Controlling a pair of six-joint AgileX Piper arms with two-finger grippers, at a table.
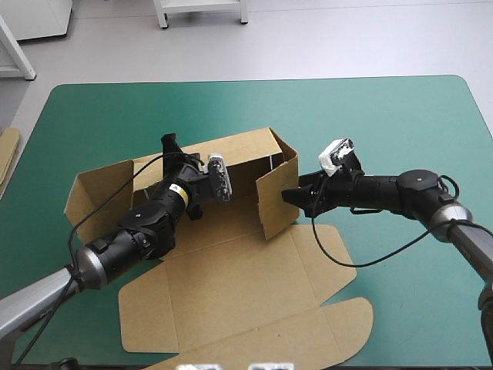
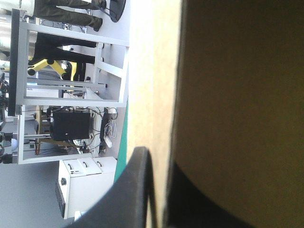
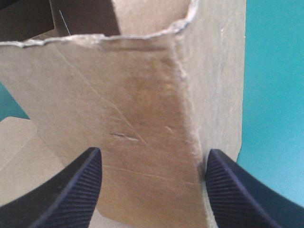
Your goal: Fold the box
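Right end effector (image 3: 154, 154) spread around the box (image 1: 246, 285) flap; left end effector (image 2: 158, 160) pinching its wall.

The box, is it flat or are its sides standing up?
Partly up: the box has back and right walls standing; its lid lies flat on the table.

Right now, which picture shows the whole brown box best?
The high view: the whole box shows, walls raised, lid flat. The left wrist view shows only one wall up close; the right wrist view only a side flap.
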